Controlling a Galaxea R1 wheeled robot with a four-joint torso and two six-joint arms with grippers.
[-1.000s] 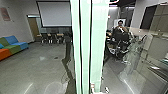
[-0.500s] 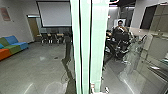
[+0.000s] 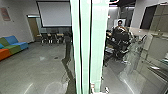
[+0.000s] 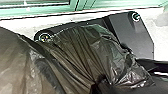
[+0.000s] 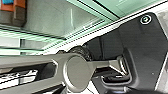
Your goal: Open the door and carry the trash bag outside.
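Grey floor (image 3: 37, 67) spreads around tall pale-green panels (image 3: 96, 50), with a white screen (image 3: 55, 13) and multicoloured couch (image 3: 12, 46) to their left, a person (image 3: 120, 23) to their right. The left wrist view shows the dark, pleated trash bag (image 4: 82, 50). Whether either gripper is clenched, I cannot tell.

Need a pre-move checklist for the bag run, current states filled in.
1. Trash bag at the left arm: ok, close to the wrist camera, drawn into folds.
2. Firm hold on bag: cannot tell.
3. Straight path ahead: not ok, pale green upright stands mid head view.
4. Exit door open: cannot tell.
5. Person located: ok, right side of head view, beyond the upright.
6. Couch off the centre line: ok, far left.
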